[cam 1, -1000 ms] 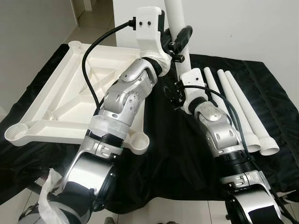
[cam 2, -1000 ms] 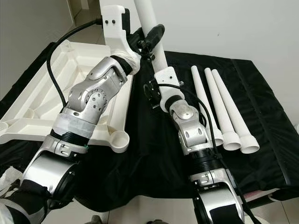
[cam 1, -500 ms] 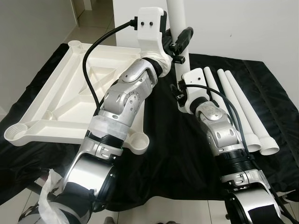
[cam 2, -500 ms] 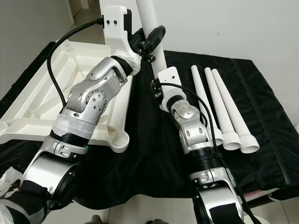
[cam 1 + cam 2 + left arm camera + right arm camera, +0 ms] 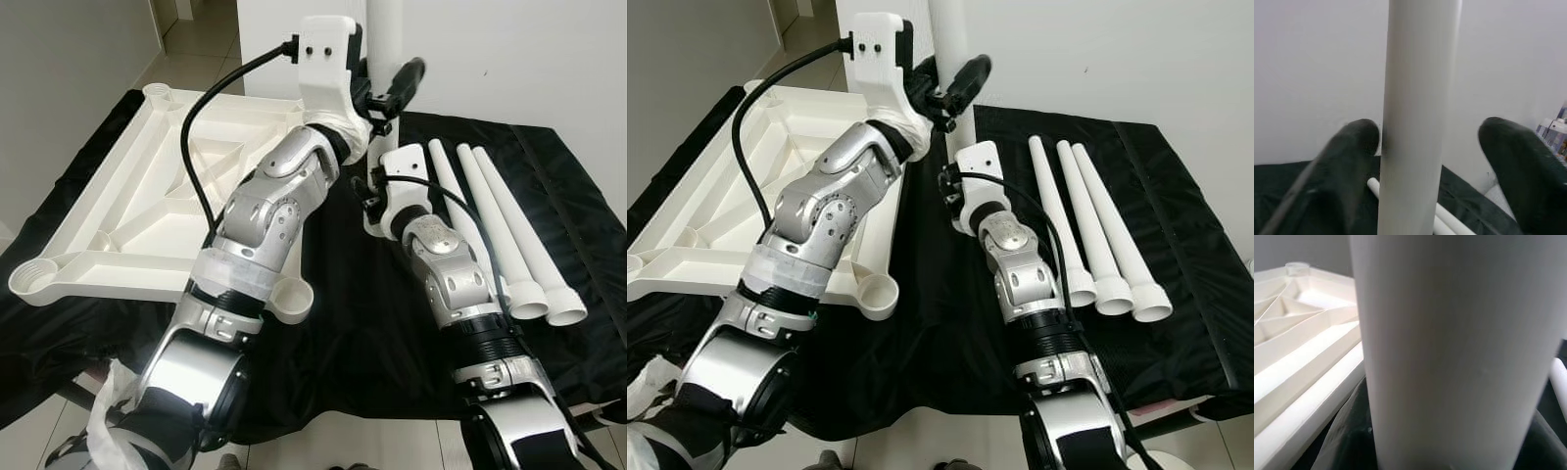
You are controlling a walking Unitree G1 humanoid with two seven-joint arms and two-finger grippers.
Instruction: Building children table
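- A black cloth covers the work surface, and everything else rests on it.
- The white tabletop lies upside down on the robot's left half of the cloth, ribs up, with round leg sockets at its corners; the near right socket sits just beside the left arm.
- Three white legs lie side by side on the right half of the cloth, flared ends toward the robot, well apart from the tabletop.
- A fourth leg stands upright between the tabletop and the lying legs, rising out of the top of the head views in front of the white wall.
- The left gripper is raised at the upright leg, fingers spread: one finger touches the leg's side, while the other stands clear of it with a gap between.
- The right gripper is lower on the same leg, with the tabletop just beside it in its wrist view; the leg sits tight against the dark fingers on both sides, so they look clamped on it.
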